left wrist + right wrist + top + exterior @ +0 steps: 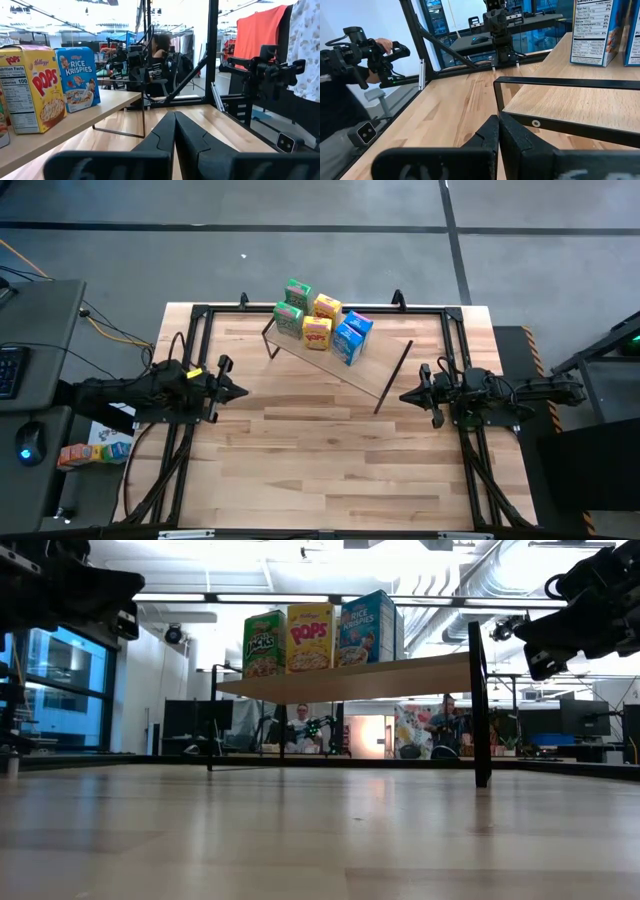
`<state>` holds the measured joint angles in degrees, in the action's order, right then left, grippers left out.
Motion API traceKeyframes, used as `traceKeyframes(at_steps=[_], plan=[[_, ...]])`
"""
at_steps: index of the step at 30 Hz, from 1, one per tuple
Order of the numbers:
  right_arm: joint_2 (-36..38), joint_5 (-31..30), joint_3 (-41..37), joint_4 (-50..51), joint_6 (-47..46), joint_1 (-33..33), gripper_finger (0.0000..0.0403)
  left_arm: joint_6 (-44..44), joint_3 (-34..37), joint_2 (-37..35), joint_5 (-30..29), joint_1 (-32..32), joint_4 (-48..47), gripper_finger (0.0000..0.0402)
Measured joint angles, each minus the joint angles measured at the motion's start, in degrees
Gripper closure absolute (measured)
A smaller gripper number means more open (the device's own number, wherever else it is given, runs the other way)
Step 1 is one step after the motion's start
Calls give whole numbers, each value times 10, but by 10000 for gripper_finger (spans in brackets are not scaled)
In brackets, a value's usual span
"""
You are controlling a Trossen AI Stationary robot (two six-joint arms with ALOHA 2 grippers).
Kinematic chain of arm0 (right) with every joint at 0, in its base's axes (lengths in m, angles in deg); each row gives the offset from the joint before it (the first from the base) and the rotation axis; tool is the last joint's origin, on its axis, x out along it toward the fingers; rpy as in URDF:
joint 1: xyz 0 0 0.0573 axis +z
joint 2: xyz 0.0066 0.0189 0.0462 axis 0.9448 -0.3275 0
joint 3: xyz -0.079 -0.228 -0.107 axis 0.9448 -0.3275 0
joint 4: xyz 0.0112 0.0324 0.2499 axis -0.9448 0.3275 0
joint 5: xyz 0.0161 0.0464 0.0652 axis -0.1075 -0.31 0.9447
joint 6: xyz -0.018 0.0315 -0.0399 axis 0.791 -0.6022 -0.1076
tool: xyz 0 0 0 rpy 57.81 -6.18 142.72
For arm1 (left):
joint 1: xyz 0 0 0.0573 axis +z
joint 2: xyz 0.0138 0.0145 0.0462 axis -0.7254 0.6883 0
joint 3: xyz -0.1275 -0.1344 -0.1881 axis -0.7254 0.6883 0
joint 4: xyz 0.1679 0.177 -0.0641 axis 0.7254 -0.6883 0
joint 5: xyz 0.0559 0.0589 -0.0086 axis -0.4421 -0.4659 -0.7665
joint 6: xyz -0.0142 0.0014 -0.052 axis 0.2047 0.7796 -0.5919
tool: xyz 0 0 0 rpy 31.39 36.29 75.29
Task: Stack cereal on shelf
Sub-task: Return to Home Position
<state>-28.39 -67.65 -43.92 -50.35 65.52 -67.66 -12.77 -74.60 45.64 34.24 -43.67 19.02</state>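
All six cereal boxes stand upright on the shelf (372, 375), a light-wood board on black rod legs that lies slantwise across the table's far half. The boxes are in two rows: green (298, 292), yellow (327, 307) and blue (359, 325), then green (288, 319), yellow (317, 333) and blue (348, 344). The low view shows green (264, 643), yellow (309, 637) and blue (365, 628) on the board (350, 680). My left gripper (245, 391) is shut and hovers left of the shelf. My right gripper (402, 395) is shut and hovers by the shelf's right end.
Bare tabletop (320, 460) spreads over the near half between the arms. A black frame rail (320, 308) runs along the table's far edge. Off the table on the left are a keyboard (8, 370), a mouse (28, 442) and colourful packets (95, 450). People sit in the room behind (300, 725).
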Motion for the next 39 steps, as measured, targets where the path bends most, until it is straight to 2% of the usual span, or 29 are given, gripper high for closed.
traceKeyframes(at_steps=[22,39], plan=[[0,0,0,0,0,0,403,0,0,0,0,0,0,401],[0,0,0,0,0,0,403,0,0,0,0,-41,0,401]])
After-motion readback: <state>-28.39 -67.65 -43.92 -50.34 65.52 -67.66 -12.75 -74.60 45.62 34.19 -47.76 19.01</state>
